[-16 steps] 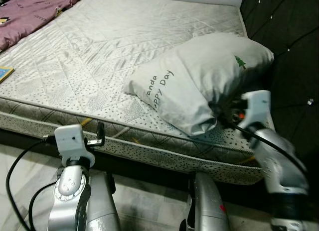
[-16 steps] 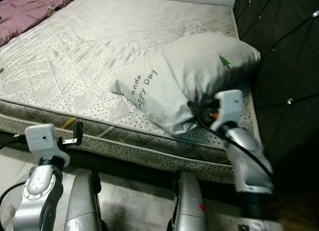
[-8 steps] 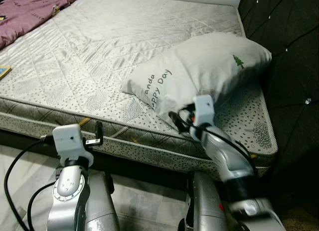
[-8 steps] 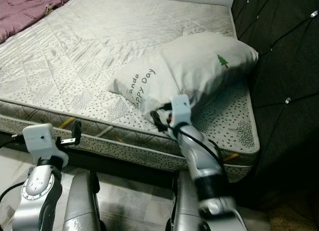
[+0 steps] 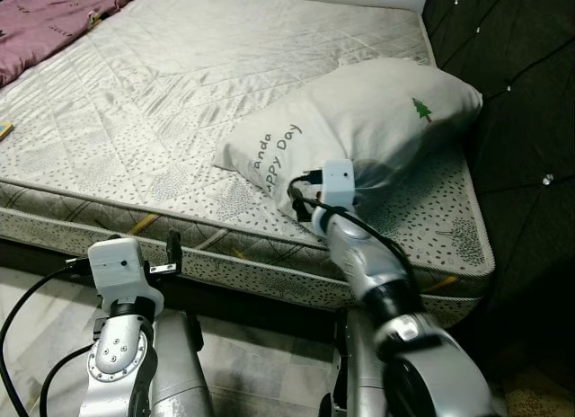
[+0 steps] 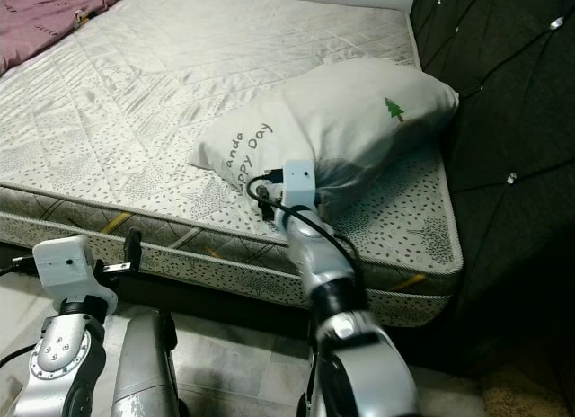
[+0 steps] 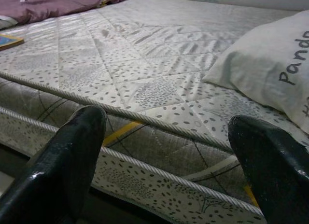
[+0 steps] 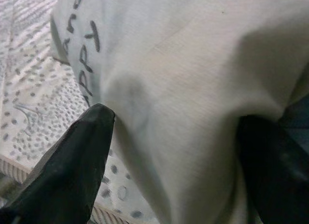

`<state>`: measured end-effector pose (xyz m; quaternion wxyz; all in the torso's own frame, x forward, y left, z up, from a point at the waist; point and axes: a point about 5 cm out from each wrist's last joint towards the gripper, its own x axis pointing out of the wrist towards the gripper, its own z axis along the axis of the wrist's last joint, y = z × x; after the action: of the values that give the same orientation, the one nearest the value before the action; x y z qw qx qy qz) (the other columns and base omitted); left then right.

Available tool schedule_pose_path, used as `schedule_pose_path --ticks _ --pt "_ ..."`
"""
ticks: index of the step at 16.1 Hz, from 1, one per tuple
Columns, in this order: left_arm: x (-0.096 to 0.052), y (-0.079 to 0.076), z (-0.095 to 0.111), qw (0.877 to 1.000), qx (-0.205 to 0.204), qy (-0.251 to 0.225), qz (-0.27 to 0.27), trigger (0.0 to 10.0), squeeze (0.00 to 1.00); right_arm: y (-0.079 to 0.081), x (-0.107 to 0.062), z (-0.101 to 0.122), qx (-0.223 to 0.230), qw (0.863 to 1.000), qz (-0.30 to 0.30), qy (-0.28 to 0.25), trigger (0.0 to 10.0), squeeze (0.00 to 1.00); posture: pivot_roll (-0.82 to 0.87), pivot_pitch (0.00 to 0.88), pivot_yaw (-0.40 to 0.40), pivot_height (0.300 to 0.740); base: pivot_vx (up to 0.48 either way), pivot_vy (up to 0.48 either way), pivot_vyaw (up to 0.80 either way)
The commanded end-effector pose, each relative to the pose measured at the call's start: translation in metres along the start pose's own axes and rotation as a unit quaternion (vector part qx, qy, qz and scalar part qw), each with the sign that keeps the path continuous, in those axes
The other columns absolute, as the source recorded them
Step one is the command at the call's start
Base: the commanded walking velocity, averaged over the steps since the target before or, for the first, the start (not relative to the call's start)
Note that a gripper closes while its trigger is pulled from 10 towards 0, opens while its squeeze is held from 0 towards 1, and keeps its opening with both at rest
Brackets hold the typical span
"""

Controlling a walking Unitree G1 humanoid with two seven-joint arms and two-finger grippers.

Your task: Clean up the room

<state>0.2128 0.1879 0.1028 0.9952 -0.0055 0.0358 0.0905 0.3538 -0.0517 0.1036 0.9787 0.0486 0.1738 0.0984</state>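
You are bracketing the near corner of the white printed fabric pillow [image 5: 359, 129], lying at the bed's near right, with the right end effector [image 8: 174, 171] spread wide, so closing on it seems next.

Pillow [image 5: 359, 129] lettering partly cut off

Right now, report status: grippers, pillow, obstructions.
Right gripper open, fingers astride the pillow corner at the mattress near edge. Left gripper open, low before the mattress side. Nothing blocking the pillow.
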Motion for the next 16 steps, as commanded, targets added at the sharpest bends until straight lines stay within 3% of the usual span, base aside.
schedule_pose_path --ticks 1,3,8,12,16 --pt "0.000 0.001 0.005 1.000 0.004 -0.005 0.005 10.0 0.00 0.021 0.003 0.012 0.007 1.000 0.016 -0.019 0.0 0.00 0.13 0.000 -0.061 0.501 0.000 0.000 0.00" --pt "-0.001 0.001 0.005 1.000 0.004 -0.004 0.005 10.0 0.00 0.024 0.005 0.016 0.004 1.000 0.014 -0.026 0.0 0.00 0.13 0.000 -0.059 0.501 0.000 0.000 0.00" --pt "0.000 -0.001 0.006 1.000 -0.001 -0.002 0.006 10.0 0.00 0.010 0.008 0.006 0.019 1.000 -0.012 -0.017 0.0 0.00 0.12 0.000 -0.062 0.501 0.000 0.000 0.00" --pt "0.003 -0.014 0.009 0.997 -0.052 -0.003 -0.058 10.0 0.00 0.006 0.011 0.011 0.026 0.999 -0.015 -0.027 0.0 0.00 0.11 0.000 -0.059 0.501 0.000 0.000 0.00" --pt "0.006 -0.019 0.007 0.996 -0.053 0.000 -0.072 10.0 0.00 -0.002 0.012 0.016 0.032 0.998 -0.027 -0.040 0.0 0.00 0.10 0.000 -0.059 0.501 0.000 0.000 0.00"
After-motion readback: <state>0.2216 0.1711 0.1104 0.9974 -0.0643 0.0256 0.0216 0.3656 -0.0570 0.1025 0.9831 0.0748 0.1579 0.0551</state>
